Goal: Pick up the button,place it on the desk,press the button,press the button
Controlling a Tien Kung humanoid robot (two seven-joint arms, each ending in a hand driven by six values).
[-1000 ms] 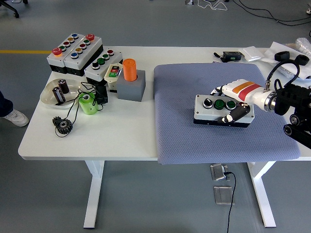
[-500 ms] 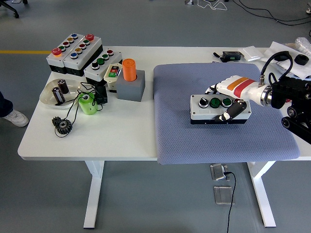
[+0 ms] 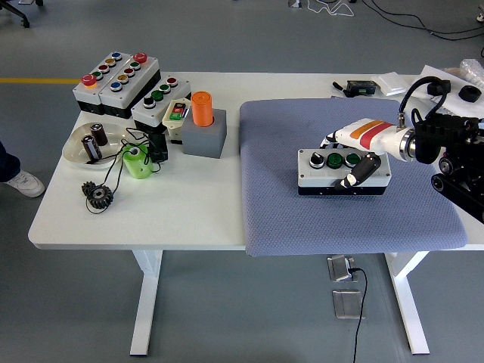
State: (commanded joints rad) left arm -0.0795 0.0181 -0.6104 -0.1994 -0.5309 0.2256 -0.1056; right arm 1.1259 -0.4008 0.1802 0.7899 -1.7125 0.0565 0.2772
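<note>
- At the far left edge, a person's shoe (image 3: 23, 183) and a bit of trouser leg show on the floor beside the white table (image 3: 189, 219).
- On the table's back left corner stand two grey boxes (image 3: 116, 81) with rows of coloured buttons, side by side.
- Just to their right lies a third box (image 3: 157, 100) with green and red buttons, and a small cream switch (image 3: 176, 112) leans against it.
- In front of the boxes sits a shallow white dish (image 3: 76, 150) holding two dark cylinders (image 3: 94, 141).
- A black gear (image 3: 98, 197) lies near the front left of the table, with a thin black wire running up toward a green cup (image 3: 136, 162).
- An orange cylinder (image 3: 201, 108) stands upright in a grey block (image 3: 205, 134) near the table's middle.
- A grey-blue mat (image 3: 280, 204) covers the right half of the table.
- The button box (image 3: 340, 172), white on top with a black knob and two green buttons, is on the mat, near its centre.
- The right hand (image 3: 361, 148) wraps over the box's right end, thumb on the near side and fingers behind it, gripping it.
- Small black and white items (image 3: 361, 85) lie along the back right edge.
</note>
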